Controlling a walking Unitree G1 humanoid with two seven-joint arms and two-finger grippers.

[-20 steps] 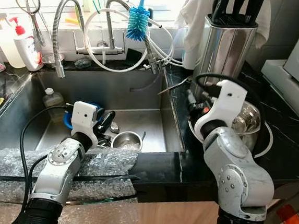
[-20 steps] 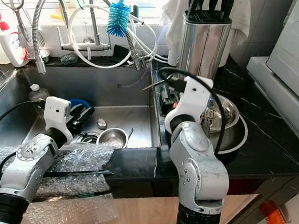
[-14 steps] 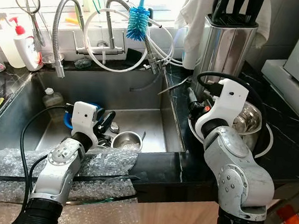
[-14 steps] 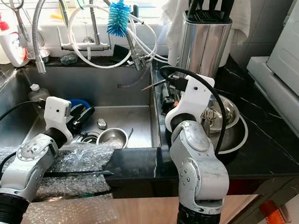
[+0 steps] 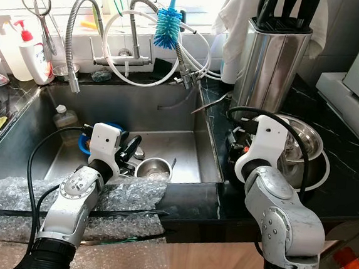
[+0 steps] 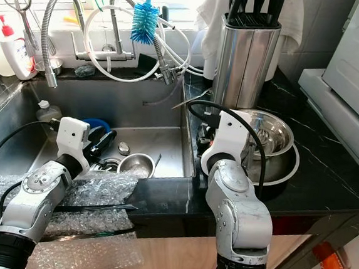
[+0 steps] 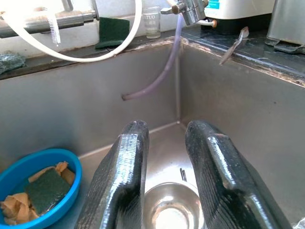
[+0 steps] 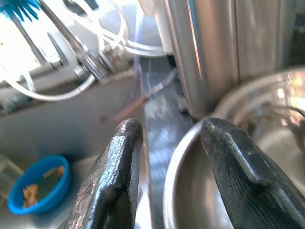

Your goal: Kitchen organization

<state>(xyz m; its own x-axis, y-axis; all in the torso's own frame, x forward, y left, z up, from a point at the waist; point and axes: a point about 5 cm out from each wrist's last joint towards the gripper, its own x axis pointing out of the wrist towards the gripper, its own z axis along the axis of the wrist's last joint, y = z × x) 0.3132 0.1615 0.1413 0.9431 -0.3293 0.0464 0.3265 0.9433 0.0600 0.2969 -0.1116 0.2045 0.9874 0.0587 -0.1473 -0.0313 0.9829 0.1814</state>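
While the left gripper [image 7: 164, 186] holds over the sink [image 5: 169, 111], fingers apart and empty, the right arm has pulled back and dropped: a moment ago its wrist sat higher, against the knife block [image 5: 271, 57]; now the right gripper [image 8: 174, 157] is low at the sink-side rim of the steel mixing bowl [image 6: 274, 133], fingers spread, gripping nothing. One finger [image 8: 233, 167] is over the bowl's inside, the other [image 8: 116, 162] outside over the black counter [image 6: 326, 179], so the rim lies between them. My read: it's lining up a rim pinch on the bowl, not closed yet. Small steel cup [image 7: 169, 214] sits directly below the left fingertips, blue dish with sponge [image 7: 40, 188] off to one side. Nothing moved in the sink.
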